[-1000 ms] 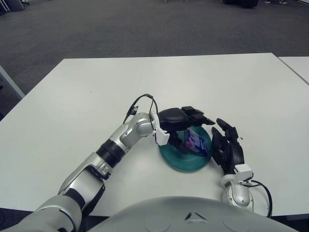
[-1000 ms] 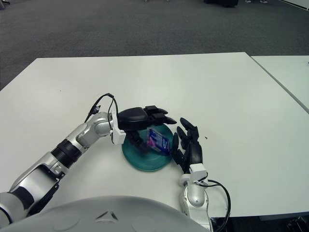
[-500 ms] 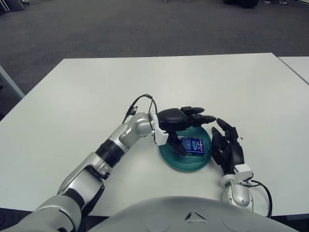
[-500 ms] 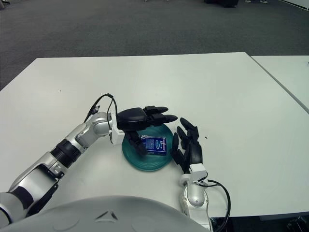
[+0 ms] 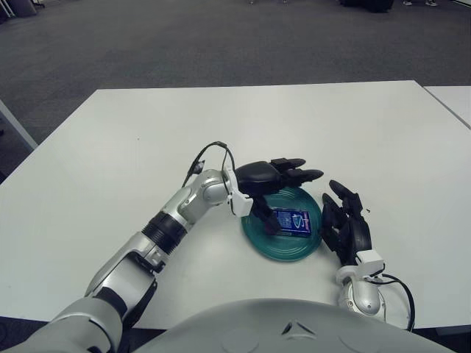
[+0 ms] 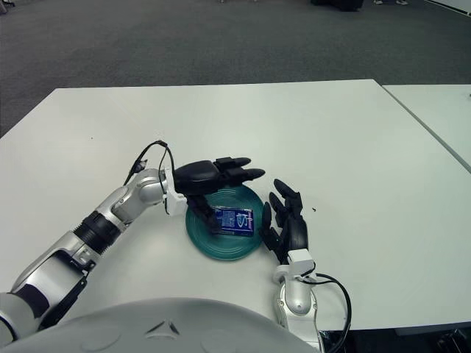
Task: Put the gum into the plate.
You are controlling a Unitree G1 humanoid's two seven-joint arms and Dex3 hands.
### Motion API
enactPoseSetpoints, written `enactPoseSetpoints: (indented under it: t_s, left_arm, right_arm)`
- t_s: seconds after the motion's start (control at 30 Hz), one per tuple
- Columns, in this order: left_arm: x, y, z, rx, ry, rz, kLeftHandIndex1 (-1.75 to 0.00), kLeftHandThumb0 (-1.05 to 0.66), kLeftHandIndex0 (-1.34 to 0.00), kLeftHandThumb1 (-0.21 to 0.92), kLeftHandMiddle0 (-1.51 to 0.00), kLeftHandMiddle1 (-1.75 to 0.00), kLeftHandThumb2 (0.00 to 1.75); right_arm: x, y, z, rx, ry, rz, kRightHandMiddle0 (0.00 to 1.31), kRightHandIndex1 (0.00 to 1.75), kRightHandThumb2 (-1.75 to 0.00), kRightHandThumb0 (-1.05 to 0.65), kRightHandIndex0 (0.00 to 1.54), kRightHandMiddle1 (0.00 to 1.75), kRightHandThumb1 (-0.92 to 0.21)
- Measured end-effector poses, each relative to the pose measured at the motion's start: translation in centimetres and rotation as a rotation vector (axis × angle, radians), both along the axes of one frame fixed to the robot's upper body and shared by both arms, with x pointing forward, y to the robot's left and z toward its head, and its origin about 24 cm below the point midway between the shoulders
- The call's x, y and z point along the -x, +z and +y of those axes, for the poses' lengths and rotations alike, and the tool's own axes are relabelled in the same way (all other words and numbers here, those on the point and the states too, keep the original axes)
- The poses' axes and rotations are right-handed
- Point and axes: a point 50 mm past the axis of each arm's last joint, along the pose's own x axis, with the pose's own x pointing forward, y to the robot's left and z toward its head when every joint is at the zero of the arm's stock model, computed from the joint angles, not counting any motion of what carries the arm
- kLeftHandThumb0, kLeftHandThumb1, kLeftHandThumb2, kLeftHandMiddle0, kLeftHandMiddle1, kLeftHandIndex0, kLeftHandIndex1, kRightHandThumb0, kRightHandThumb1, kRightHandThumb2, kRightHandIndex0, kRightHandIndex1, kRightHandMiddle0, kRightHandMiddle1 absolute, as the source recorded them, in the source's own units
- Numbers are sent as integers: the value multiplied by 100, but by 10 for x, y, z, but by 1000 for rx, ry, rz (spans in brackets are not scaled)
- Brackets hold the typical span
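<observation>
A blue gum pack (image 5: 292,221) lies flat inside the teal plate (image 5: 266,245) near the table's front edge. My left hand (image 5: 276,176) hovers over the plate's far left part with its fingers stretched out, holding nothing; its thumb points down beside the pack. To the right of the plate shows my right hand (image 5: 346,226), fingers spread and pointing up, with nothing in it.
The white table (image 5: 147,132) stretches wide behind and to the left of the plate. A second table's corner (image 5: 456,99) shows at the far right. A cable (image 5: 210,154) loops off my left wrist.
My left hand let go of the gum, which dropped flat into the plate; the fingers opened and the hand drew back a little to the left. The right hand stayed put.
</observation>
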Motion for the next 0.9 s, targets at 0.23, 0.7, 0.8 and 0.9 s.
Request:
enactPoseSetpoints:
  t_s: [0.23, 0.7, 0.8, 0.9]
  left_arm:
    - [-8, -4, 21, 240, 291, 168, -4, -105, -6, 92, -4, -2, 38]
    - [7, -44, 57, 821, 696, 606, -122, -95, -10, 92, -40, -36, 86]
    - [6, -44, 62, 870, 713, 605, -127, -94, -16, 92, -38, -49, 87]
    - [5, -43, 67, 924, 722, 610, -130, -92, -23, 92, -41, -58, 89]
  right_arm:
    - [0, 1, 0, 1, 0, -5, 0, 22, -79, -69, 40, 82, -92]
    - [0, 2, -2, 6, 2, 2, 0, 24, -76, -73, 42, 87, -92]
    - [0, 2, -2, 6, 5, 3, 0, 24, -76, -73, 42, 87, -92]
    - [-1, 3, -2, 6, 7, 4, 0, 24, -76, -73, 42, 88, -92]
